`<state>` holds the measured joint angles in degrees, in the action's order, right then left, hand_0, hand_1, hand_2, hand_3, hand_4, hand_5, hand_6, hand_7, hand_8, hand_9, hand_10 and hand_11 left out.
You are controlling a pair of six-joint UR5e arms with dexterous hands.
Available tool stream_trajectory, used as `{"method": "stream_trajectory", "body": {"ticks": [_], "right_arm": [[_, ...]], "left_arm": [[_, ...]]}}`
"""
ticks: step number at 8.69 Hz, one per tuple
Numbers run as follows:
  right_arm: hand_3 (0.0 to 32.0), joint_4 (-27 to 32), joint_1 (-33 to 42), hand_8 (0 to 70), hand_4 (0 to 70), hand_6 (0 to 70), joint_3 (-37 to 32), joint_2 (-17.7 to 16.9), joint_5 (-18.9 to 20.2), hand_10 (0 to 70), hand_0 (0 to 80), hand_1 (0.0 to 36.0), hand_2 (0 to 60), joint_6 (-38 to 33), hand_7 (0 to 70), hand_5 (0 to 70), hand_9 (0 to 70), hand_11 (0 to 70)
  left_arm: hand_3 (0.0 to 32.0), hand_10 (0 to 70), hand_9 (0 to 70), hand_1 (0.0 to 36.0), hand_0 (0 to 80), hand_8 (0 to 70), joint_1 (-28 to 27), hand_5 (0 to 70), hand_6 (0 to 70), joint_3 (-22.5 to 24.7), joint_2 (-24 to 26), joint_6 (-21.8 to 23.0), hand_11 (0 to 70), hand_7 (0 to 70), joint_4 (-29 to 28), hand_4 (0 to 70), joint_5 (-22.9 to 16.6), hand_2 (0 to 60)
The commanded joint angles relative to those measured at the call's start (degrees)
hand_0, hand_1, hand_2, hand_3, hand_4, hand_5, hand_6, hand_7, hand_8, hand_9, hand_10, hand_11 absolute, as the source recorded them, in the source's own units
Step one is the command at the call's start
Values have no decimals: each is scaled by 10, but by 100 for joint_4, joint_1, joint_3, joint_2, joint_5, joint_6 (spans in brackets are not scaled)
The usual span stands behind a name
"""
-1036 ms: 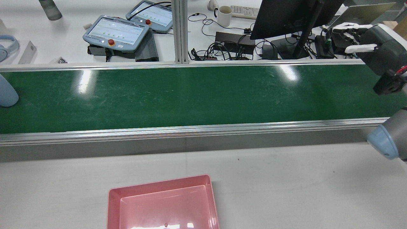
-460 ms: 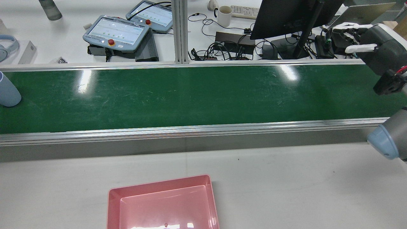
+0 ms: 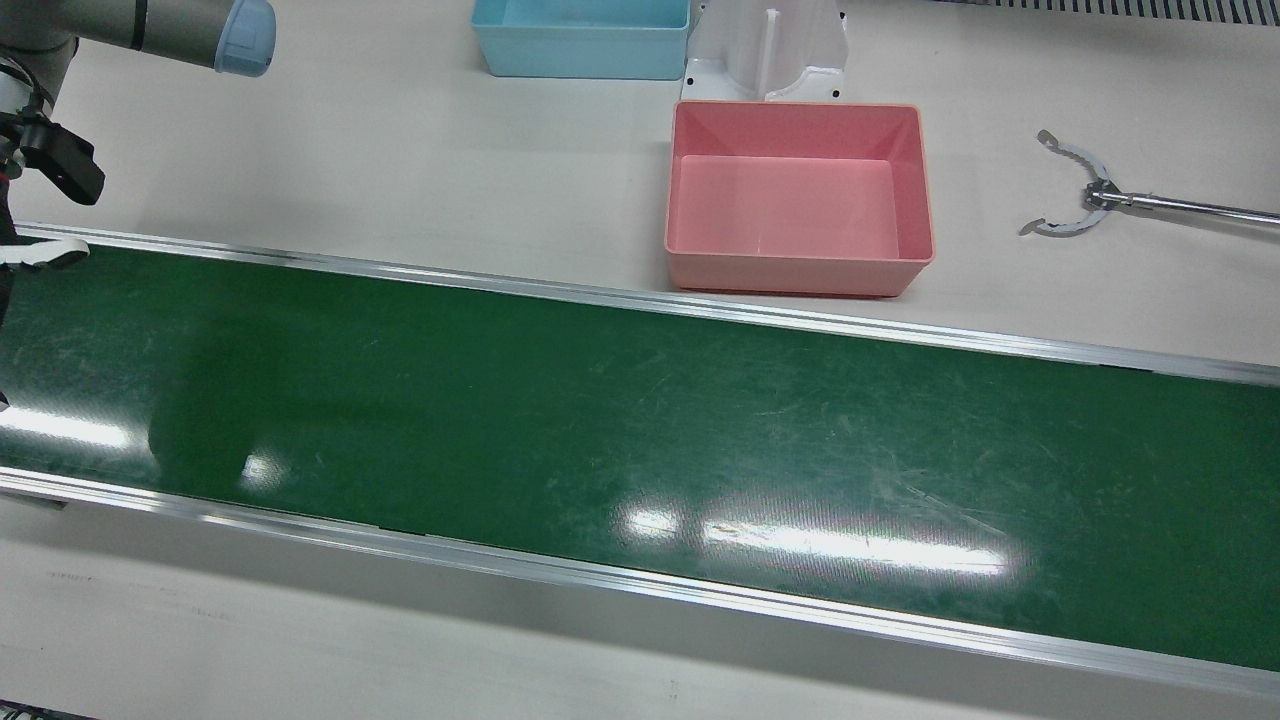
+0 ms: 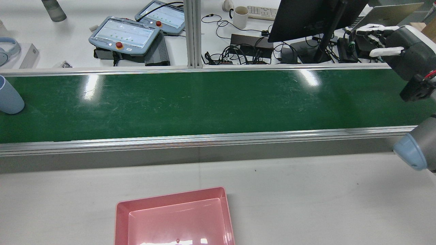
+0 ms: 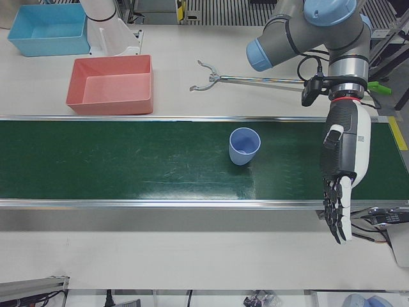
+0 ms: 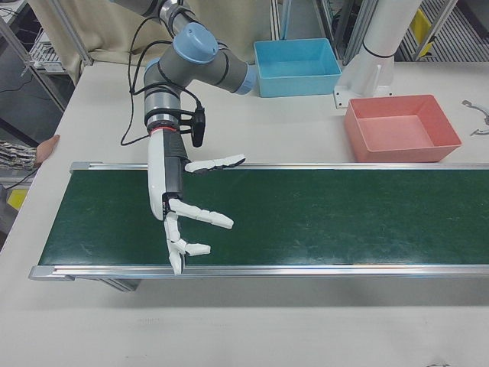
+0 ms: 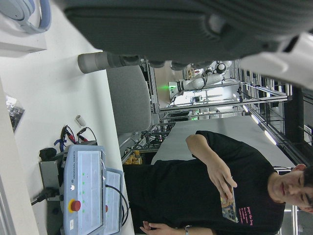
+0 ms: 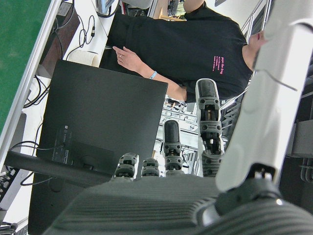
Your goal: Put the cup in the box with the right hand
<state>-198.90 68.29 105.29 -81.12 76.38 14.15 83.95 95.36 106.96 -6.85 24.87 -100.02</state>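
- The cup (image 5: 245, 146), pale blue, is seen upright and open-mouthed on the green conveyor belt (image 5: 128, 160) in the left-front view, resting free with nothing touching it.
- In the rear view the same cup (image 4: 9, 97) is shown at the far left edge of the belt, partly cut off by the frame.
- The right hand (image 6: 183, 210) is held over the other end of the belt in the right-front view, released, with its white fingers (image 6: 206, 218) spread apart and nothing grasped.
- The left hand (image 5: 342, 173) is seen hanging over the belt's end in the left-front view, pointing toward the near rail; its fingers are extended and apart, and nothing is held.
- The cup lies between the two hands along the belt, nearer the left hand and well apart from the right one.
- The pink box (image 3: 800, 195) is set on the table (image 3: 400, 150) just beside the belt's rail on the robot's side, with its interior bare.
- A blue box (image 3: 580, 38) is placed farther back on the table, near a white arm pedestal (image 3: 768, 45).
- A metal reaching tool (image 3: 1090, 195) is laid on the table beside the pink box, apart from it.
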Motion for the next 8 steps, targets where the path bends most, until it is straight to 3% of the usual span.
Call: {"method": "stream_trajectory", "body": {"ticks": [1,8], "right_arm": [[0,0,9,20,391,87,0,0,0,61,563,113,0,0,426,49,98,103],[0,0,-9,21,397,89,0,9,0,62,564,113,0,9,434,49,101,104]], "left_arm": [[0,0,0,0,0,0,-1,0,0,0,0,0,0,0,0,0,0,0],[0,0,0,0,0,0,-1,0,0,0,0,0,0,0,0,0,0,0]]}}
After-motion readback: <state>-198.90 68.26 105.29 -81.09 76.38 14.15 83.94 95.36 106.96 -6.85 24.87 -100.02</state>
